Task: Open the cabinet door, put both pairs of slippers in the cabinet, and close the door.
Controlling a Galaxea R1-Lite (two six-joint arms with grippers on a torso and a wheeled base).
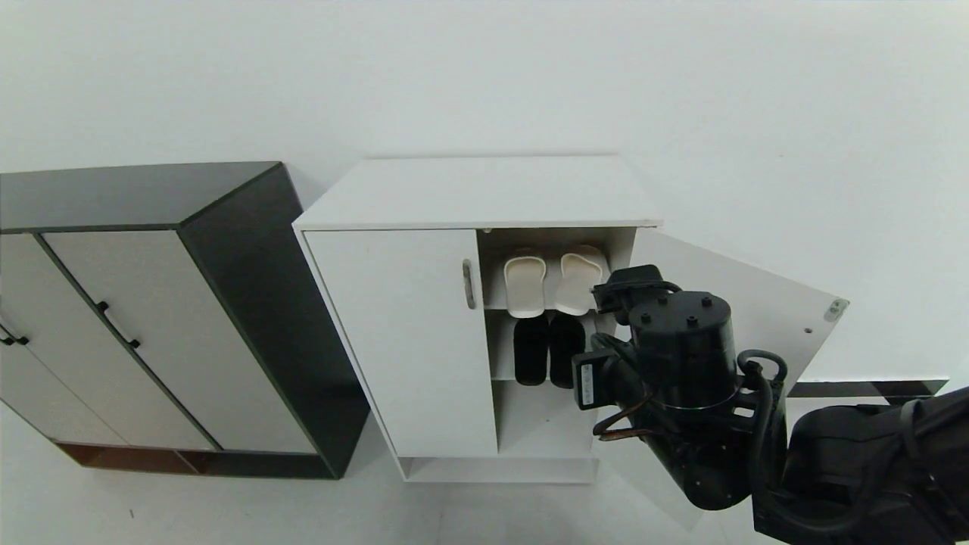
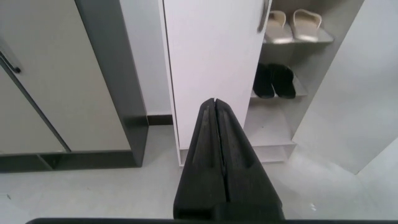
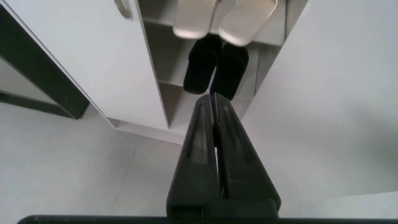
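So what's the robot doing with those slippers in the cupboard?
Both pairs are already in the white cabinet: white slippers on the upper shelf, black slippers just below. Its right door is open. The right gripper, shut and empty, is in front of the open side. Only closing the door is left.

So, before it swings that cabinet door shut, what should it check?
1. White slippers inside the cabinet: ok.
2. Black slippers inside, one level lower: ok.
3. Slipper toes clear of the door's path: cannot tell.
4. Right door closed: not ok, it stands open.
5. Right end effector shut, holding nothing: ok.
6. Left door shut: ok.
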